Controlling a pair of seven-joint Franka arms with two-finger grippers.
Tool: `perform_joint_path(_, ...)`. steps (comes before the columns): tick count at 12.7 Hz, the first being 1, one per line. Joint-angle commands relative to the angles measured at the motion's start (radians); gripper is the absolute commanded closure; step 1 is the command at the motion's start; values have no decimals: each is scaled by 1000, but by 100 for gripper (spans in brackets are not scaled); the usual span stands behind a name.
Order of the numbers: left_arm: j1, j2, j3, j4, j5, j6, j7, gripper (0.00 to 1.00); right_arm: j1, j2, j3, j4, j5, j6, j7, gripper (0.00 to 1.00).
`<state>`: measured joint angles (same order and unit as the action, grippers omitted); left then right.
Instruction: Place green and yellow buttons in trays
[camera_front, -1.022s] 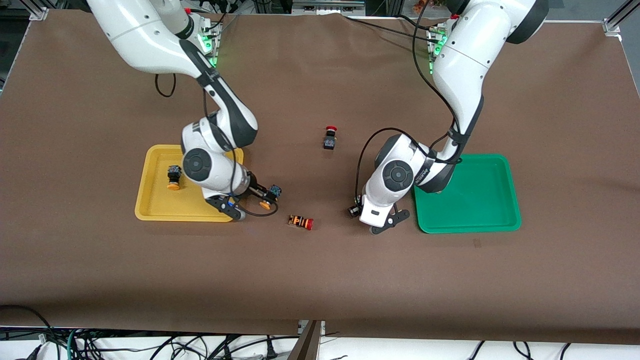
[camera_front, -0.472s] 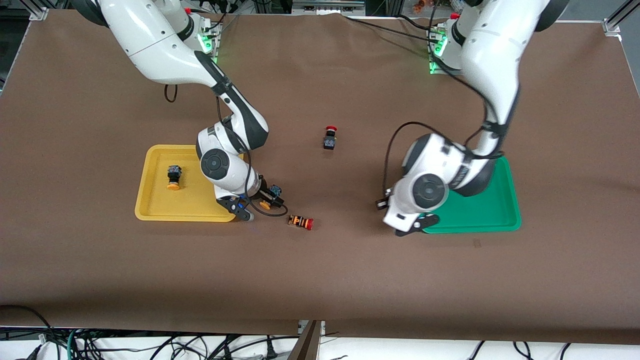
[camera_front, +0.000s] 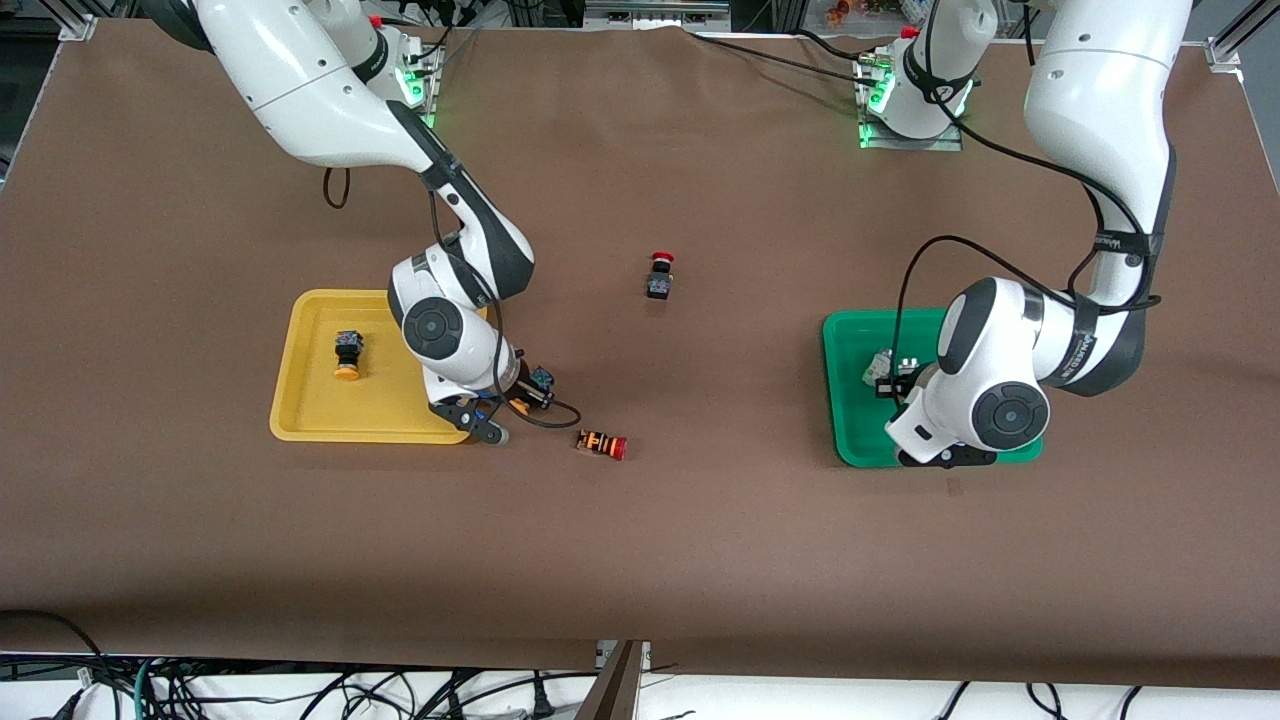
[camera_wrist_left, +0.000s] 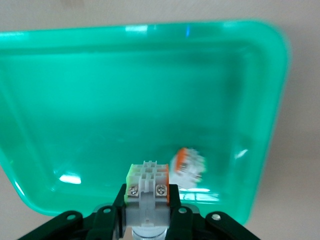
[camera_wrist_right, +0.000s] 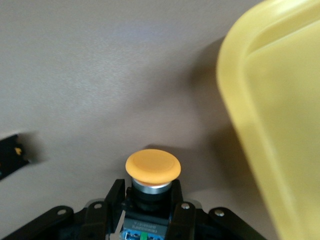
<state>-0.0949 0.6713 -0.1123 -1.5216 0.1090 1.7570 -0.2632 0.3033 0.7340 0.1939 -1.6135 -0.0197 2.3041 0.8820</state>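
Front view, left claw (camera_front: 905, 392): I see it clamped on a whitish button (camera_wrist_left: 148, 181) over the green tray (camera_front: 850, 430), above another whitish button (camera_wrist_left: 187, 165).
Right claw (camera_front: 522, 395): gripping a yellow-capped button (camera_wrist_right: 152, 167) just beside the yellow tray (camera_front: 300, 420), low over the worktop (camera_front: 640, 540).
Yellow tray: one yellow-capped button inside (camera_front: 347, 355).

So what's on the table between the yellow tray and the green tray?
In the front view, the orange-striped button with a red cap lies on the brown table between the yellow tray and green tray.
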Motion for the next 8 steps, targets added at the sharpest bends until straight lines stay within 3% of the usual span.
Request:
perform_joint_path(1, -12, -27, -20, -89, 38, 49, -22, 1, -62, -92, 5, 18, -6, -213, -183, 100)
perform_joint_path(3, -11, -51, -24, -88, 29, 42, -36, 0, -111, -136, -7, -26, -12, -328, -361, 100)
perform_joint_path(7, 47, -146, -24, -69, 26, -19, 42, 0, -144, -191, -79, -231, -20, -243, -552, 100)
perform_joint_path(8, 76, -177, -27, -66, 20, -17, 48, 0, -147, -191, -80, -262, -20, -198, -554, 64)
